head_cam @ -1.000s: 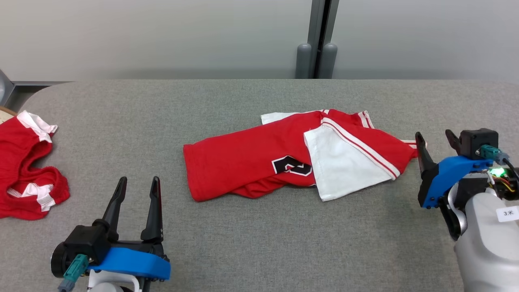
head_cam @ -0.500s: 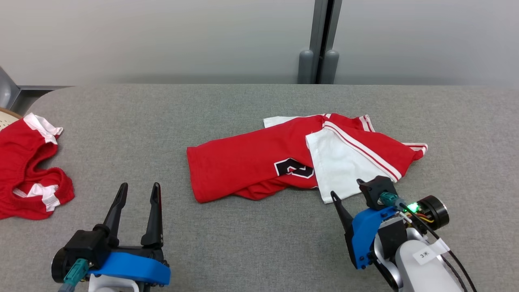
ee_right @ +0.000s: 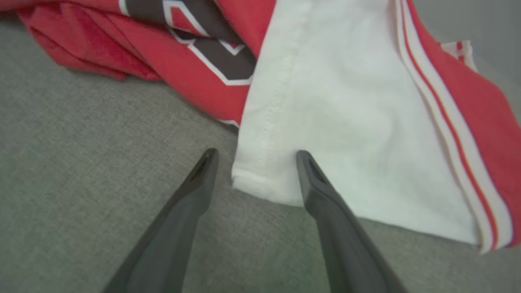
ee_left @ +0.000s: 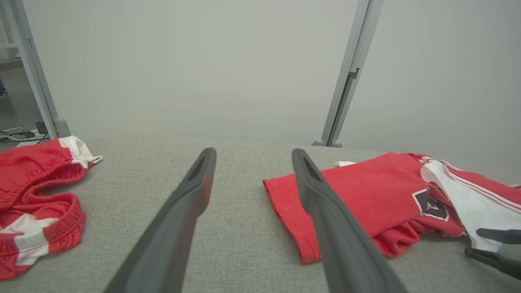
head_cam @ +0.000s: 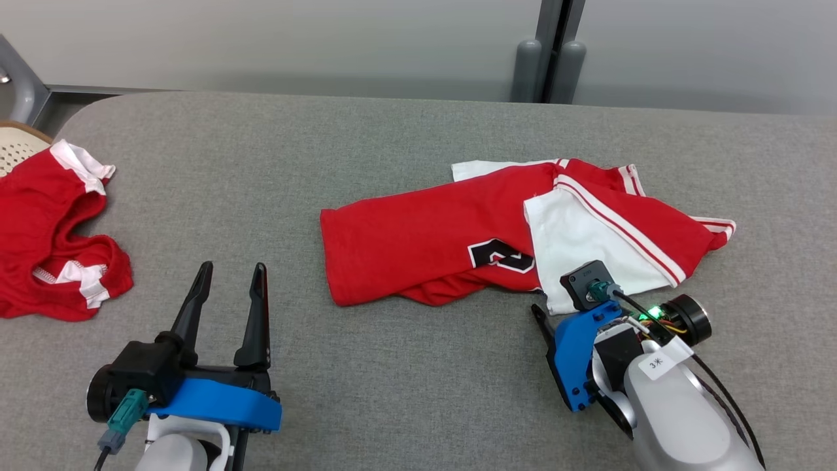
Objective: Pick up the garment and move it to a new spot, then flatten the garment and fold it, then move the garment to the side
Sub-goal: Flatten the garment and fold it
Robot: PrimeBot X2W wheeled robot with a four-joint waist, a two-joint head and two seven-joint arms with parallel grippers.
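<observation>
The garment (head_cam: 425, 242) is a red jersey with a black number and a white panel. It lies crumpled at the centre right of the grey table (head_cam: 392, 392). My right gripper (head_cam: 552, 307) is open just in front of the white panel's near corner. In the right wrist view (ee_right: 256, 156) its fingers straddle that corner of the garment (ee_right: 333, 122) without closing on it. My left gripper (head_cam: 233, 268) stands open at the lower left, well clear of the cloth. The left wrist view (ee_left: 253, 154) has the garment (ee_left: 366, 195) on the right, with the right gripper (ee_left: 474, 242) at its edge.
Another red and white garment (head_cam: 46, 242) lies bunched at the table's left edge (ee_left: 32, 195). A pale woven basket (head_cam: 16, 147) sits behind it. Grey posts (head_cam: 552, 65) stand against the wall beyond the far edge.
My right gripper swung from the garment's right end down to its near white corner, still open. The head camera shifted, so the whole picture moved. The left gripper stayed put.
</observation>
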